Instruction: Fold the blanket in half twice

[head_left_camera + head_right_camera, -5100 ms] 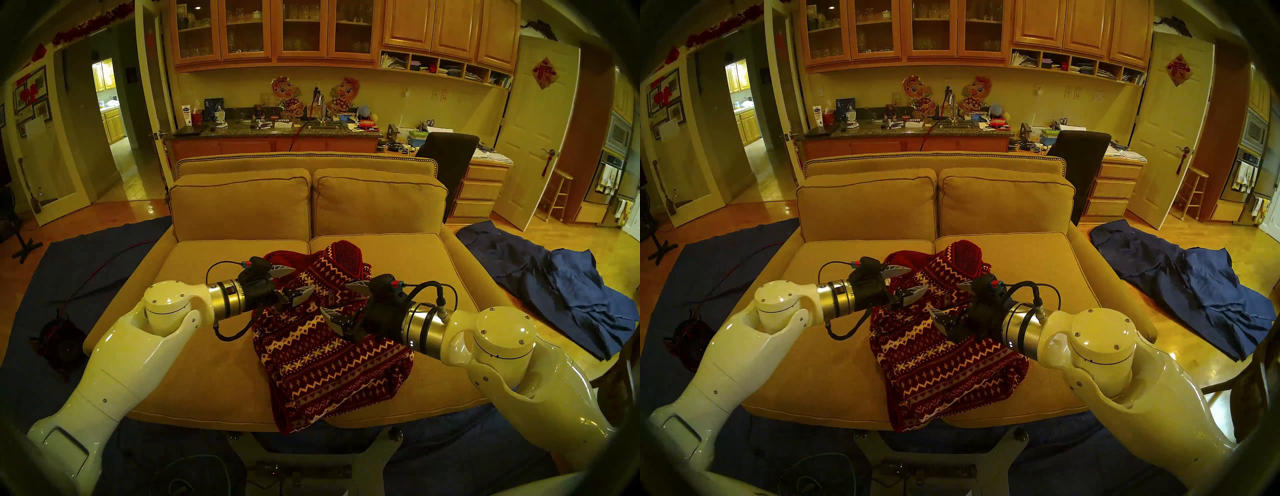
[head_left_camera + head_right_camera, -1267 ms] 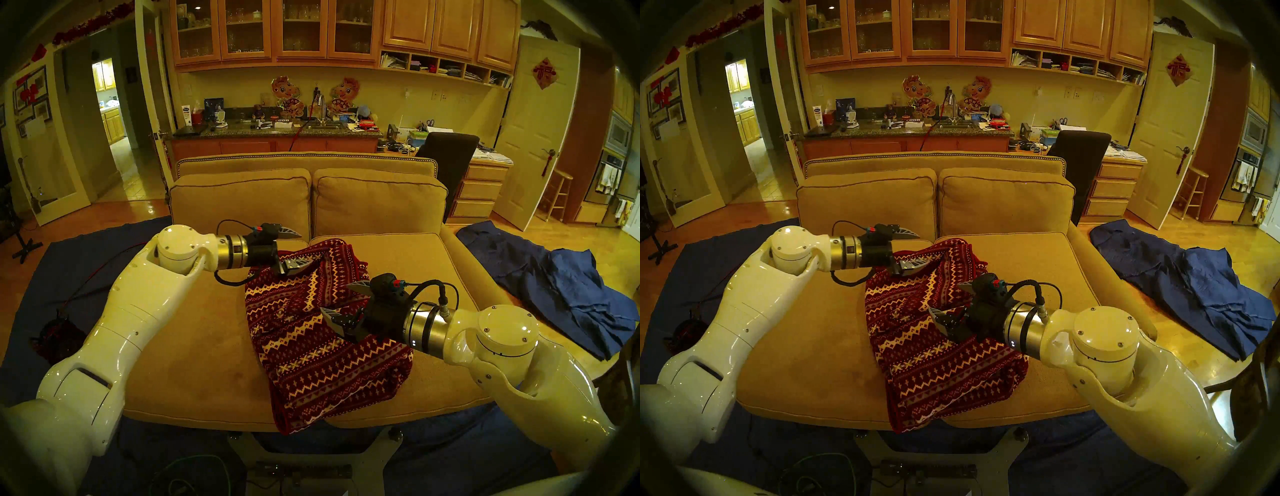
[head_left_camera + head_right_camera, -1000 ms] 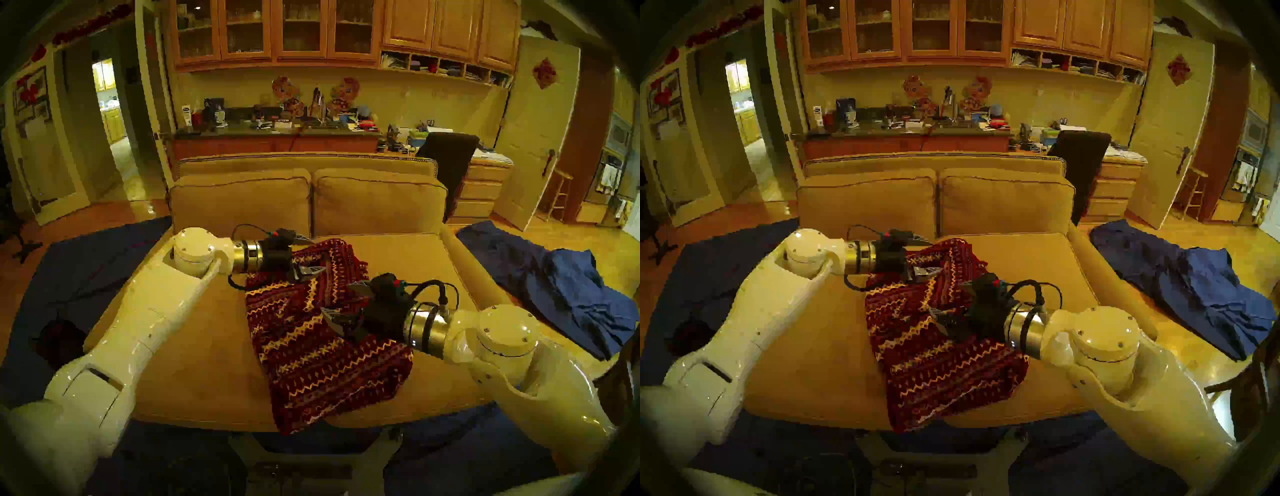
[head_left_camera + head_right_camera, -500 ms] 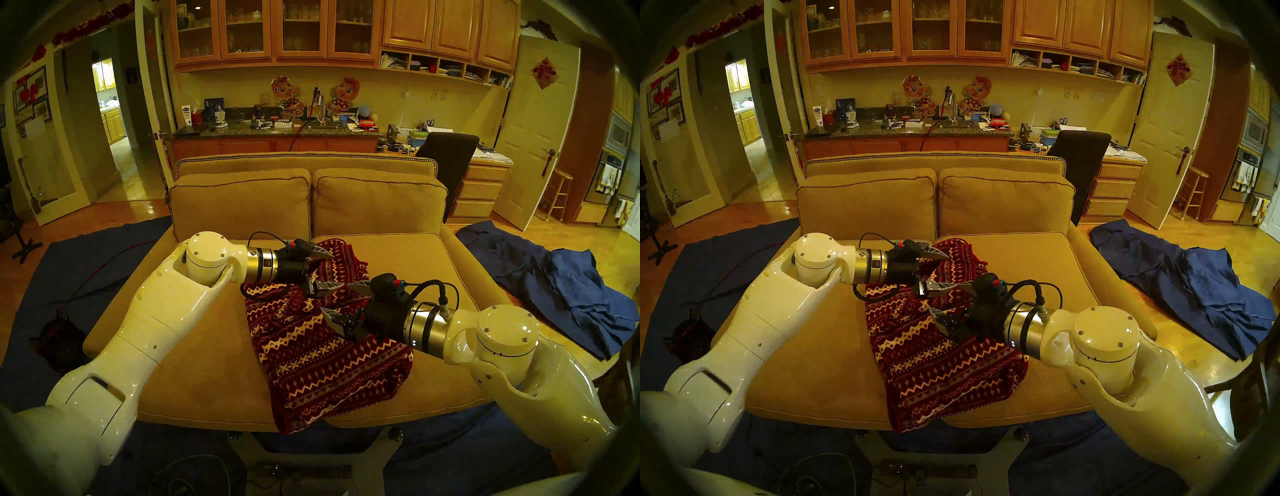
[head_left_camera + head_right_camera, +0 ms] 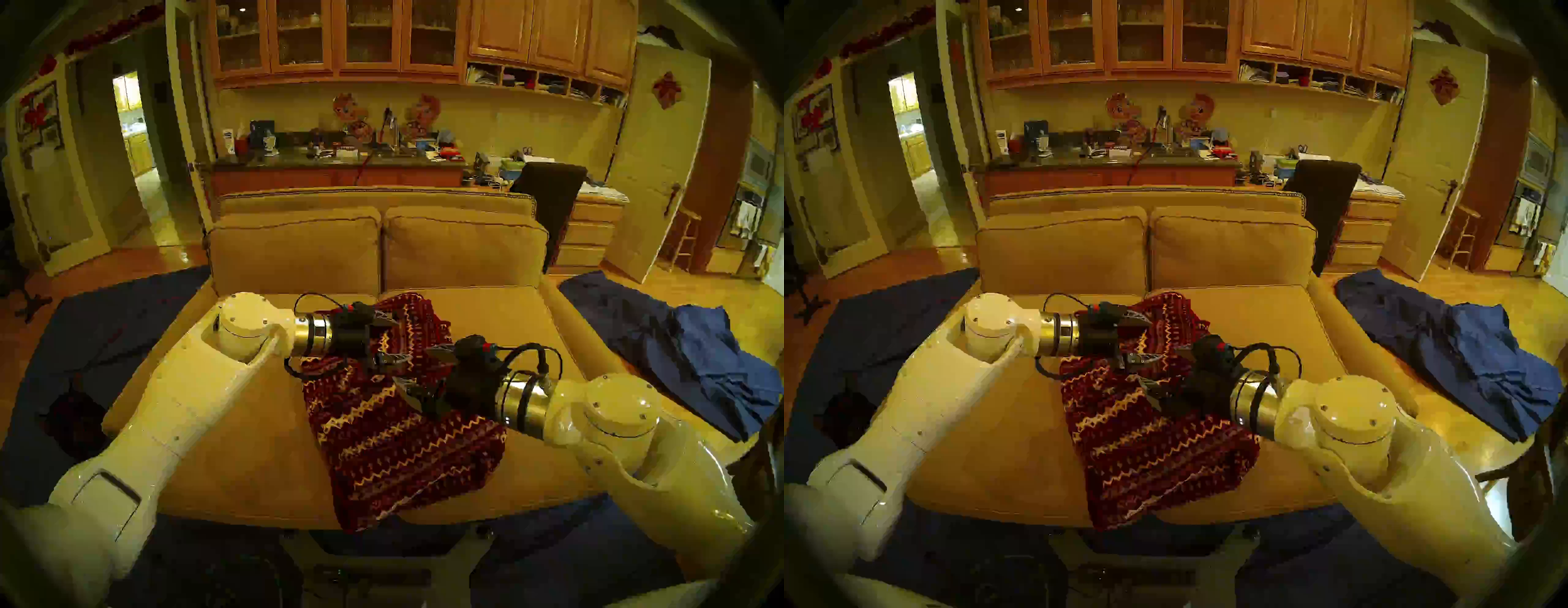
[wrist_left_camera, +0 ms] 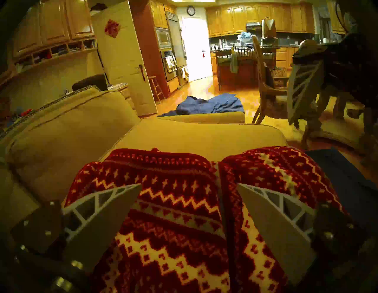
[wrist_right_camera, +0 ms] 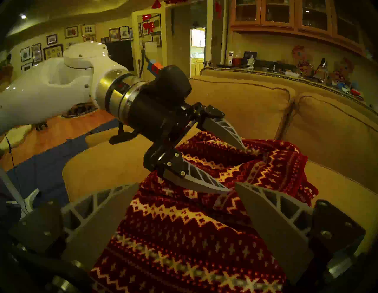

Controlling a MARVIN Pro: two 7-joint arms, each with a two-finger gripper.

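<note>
The dark red patterned blanket [image 5: 403, 437] lies bunched on the sofa seat, its near end hanging over the front edge. It also shows in the head right view [image 5: 1157, 450]. My left gripper [image 5: 396, 339] is open over the blanket's far part, fingers close to the cloth [image 6: 173, 204]. I cannot tell if they touch it. My right gripper [image 5: 413, 367] is open just above the blanket's middle [image 7: 194, 235], facing the left gripper [image 7: 237, 169] at close range. Neither holds anything.
The tan sofa [image 5: 254, 424] has back cushions just behind the blanket. A wrinkled blue cloth [image 5: 679, 361] lies on the floor to the right, and a dark blue floor sheet [image 5: 106, 331] to the left. A wooden chair [image 6: 266, 88] stands at the right.
The raised hump at the blanket's far end has dropped flat. My left arm swung out left, came back over the blanket's far part, and has now eased slightly left and down. The right arm has not moved.
</note>
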